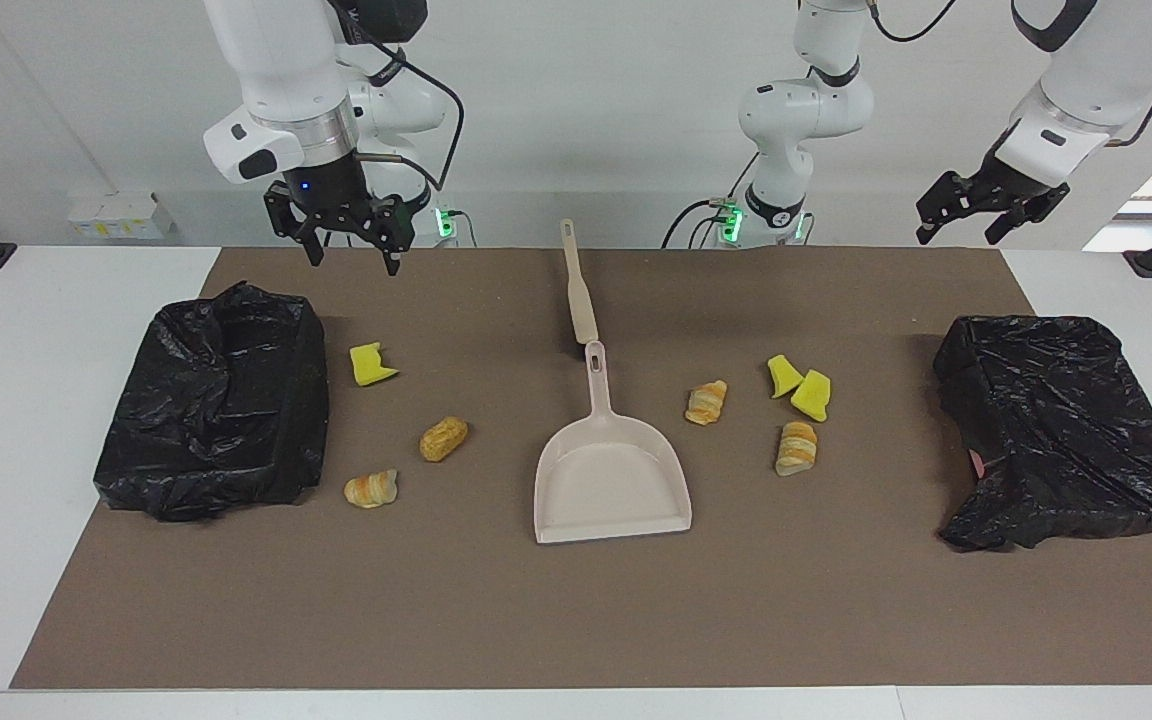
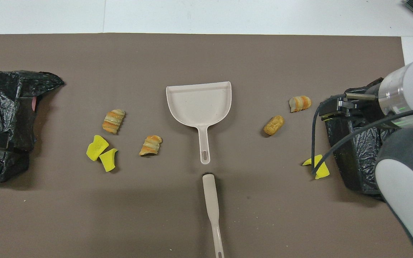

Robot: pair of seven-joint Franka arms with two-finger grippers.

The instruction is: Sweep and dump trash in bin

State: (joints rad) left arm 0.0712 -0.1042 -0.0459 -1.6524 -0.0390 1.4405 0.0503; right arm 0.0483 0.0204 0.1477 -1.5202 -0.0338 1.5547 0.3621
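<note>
Trash lies in two groups on the brown mat. Toward the right arm's end are a yellow sponge chunk (image 1: 372,364), a bread roll (image 1: 443,438) and a croissant (image 1: 370,489). Toward the left arm's end are two croissants (image 1: 706,402) (image 1: 796,447) and two yellow sponge chunks (image 1: 784,375) (image 1: 812,395). A black-bagged bin (image 1: 216,400) stands at the right arm's end and another bin (image 1: 1066,430) at the left arm's end. The right gripper (image 1: 353,258) hangs open and empty high up near the bin at the right arm's end. The left gripper (image 1: 961,232) is raised, open and empty.
A beige dustpan (image 1: 612,480) lies mid-mat between the two groups, handle toward the robots. A beige brush (image 1: 579,290) lies in line with it, nearer to the robots. The brown mat (image 1: 576,620) covers most of the white table.
</note>
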